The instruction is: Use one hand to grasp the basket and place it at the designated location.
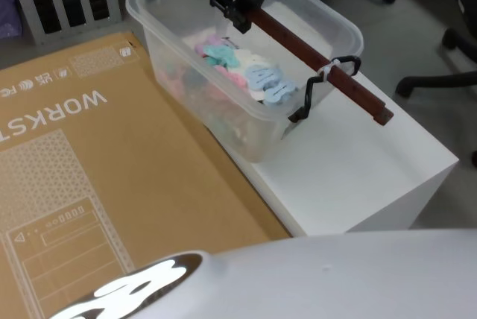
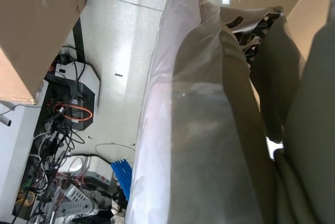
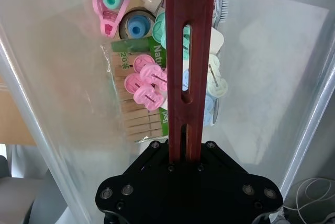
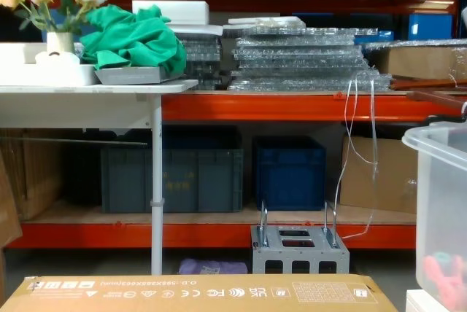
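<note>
1. Currently the right gripper [image 1: 237, 12] [image 3: 184, 153] is clamped on the handle bar [image 1: 298, 45] [image 3: 189, 51]. Its jaws are narrow and the bar runs straight out from between them.
2. The basket [image 1: 223, 121] [image 4: 441, 203] is directly beneath the gripper, slung from that bar.
3. The grip point is on the bar's far half. The zip tie [image 1: 326, 70] and a black clip [image 1: 302, 106] sit on the bar toward the robot from the gripper.
4. The bar's near end pokes out past the basket rim.
5. Below the gripper, inside the basket, are pastel plastic pegs [image 3: 146, 80], a pack of wooden clothespins [image 3: 138, 114] and a pink tape dispenser [image 3: 111, 4].
6. The white table [image 1: 358, 177] is under the basket. The basket looks set down or just above it; I can't tell for sure from the head or chest views.
7. The cardboard box [image 1: 89, 185] lies to the gripper's left, just beside the basket wall.
</note>
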Robot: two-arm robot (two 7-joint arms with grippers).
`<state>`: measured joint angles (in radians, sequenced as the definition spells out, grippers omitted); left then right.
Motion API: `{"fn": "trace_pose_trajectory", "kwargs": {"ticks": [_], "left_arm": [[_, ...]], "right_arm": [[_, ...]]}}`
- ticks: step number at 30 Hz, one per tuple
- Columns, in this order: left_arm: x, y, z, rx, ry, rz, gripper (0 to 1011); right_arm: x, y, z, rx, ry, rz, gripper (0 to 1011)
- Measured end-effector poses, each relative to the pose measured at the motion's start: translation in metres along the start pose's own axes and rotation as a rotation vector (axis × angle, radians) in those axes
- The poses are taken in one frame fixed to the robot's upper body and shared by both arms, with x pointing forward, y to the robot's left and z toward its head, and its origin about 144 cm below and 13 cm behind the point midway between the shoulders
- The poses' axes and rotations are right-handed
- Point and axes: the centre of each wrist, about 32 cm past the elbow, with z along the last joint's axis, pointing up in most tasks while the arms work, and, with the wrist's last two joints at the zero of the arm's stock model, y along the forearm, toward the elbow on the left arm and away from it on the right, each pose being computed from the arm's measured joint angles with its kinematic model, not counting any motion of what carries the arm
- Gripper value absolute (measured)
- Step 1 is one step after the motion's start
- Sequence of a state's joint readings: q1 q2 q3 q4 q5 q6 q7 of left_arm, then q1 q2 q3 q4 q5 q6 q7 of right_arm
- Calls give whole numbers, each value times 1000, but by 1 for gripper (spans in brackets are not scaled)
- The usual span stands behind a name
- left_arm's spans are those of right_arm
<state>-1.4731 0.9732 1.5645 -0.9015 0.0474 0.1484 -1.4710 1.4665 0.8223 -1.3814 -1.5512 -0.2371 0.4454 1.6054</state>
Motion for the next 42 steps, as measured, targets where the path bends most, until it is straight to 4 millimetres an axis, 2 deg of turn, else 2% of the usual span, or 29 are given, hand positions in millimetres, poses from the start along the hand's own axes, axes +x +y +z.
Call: {"fn": "trace_pose_trajectory", "kwargs": {"ticks": [15,42], "left_arm": [[0,0,0,0,0,0,0],[0,0,0,0,0,0,0]], "right_arm": [[-24,2,-19,-17,96,0,0],[-37,10,-41,-25,203,7,1]]}}
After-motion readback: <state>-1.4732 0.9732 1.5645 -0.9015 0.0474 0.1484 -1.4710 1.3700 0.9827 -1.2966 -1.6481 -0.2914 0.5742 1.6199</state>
